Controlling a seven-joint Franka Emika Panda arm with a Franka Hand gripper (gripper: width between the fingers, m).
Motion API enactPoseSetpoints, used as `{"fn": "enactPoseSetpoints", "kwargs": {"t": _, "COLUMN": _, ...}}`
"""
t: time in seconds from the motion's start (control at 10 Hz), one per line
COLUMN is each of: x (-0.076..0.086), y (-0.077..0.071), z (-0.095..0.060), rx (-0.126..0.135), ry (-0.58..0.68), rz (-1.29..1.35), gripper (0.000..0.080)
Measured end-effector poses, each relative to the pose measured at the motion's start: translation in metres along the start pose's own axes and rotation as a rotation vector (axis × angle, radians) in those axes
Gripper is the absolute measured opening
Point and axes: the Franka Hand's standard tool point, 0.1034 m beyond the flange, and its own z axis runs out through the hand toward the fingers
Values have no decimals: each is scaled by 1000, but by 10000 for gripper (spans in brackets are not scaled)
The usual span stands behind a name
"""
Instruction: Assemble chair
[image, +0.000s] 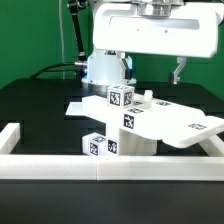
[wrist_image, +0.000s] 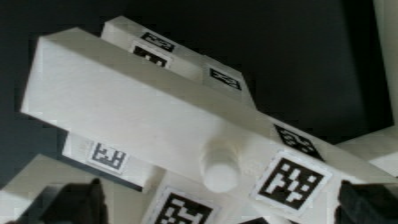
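White plastic throughout: the chair parts sit as one cluster near the front middle of the black desk, just behind the white border rail that runs along the front edge and up both sides.

Exterior view. A flat white slab spreads toward the exterior view's right, tilted, its far corner carrying a square tag. On top of the cluster stands a small tagged cube, with a short white peg just beside it. Lower down, at the front, a bar with two tags lies close to the rail. More tags face forward on the middle block. How the pieces are joined cannot be told from here.

The robot arm's white body fills the top of the view, its base behind the parts. Jaws hang above the desk, on the exterior view's right, well clear of the chair parts; two dark fingers show. Jaws stand wide, holding nothing.

Wrist view. Close on a long white bar crossing over tagged blocks. A round peg projects from the bar. Several black-and-white tags visible beneath and beside, one large. Dark fingertips at the frame edge, apart from the parts. Picture soft; tag patterns not readable.
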Motion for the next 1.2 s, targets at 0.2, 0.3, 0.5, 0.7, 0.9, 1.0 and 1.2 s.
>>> {"fn": "enactPoseSetpoints", "kwargs": {"t": 0.2, "x": -2, "y": 0, "z": 1, "rx": -1, "ry": -2, "rz": -2, "gripper": 649}}
{"fn": "enactPoseSetpoints", "kwargs": {"t": 0.3, "x": -15, "y": -2, "z": 0, "rx": 13, "ry": 17, "rz": -58, "gripper": 649}}
{"fn": "enactPoseSetpoints", "kwargs": {"t": 0.5, "x": -45, "y": 5, "z": 4, "rx": 33, "ry": 4, "rz": -134, "gripper": 649}}
{"fn": "enactPoseSetpoints", "kwargs": {"t": 0.7, "x": -53, "y": 8, "z": 5, "rx": 34, "ry": -6, "rz": -131, "gripper": 649}}
{"fn": "enactPoseSetpoints", "kwargs": {"t": 0.9, "x": -67, "y": 12, "z": 7, "rx": 35, "ry": -14, "rz": -134, "gripper": 649}}
{"fn": "enactPoseSetpoints", "kwargs": {"t": 1.0, "x": -79, "y": 14, "z": 11, "rx": 36, "ry": -13, "rz": -142, "gripper": 649}}
{"fn": "enactPoseSetpoints", "kwargs": {"t": 1.2, "x": -96, "y": 17, "z": 16, "rx": 36, "ry": -20, "rz": -155, "gripper": 649}}
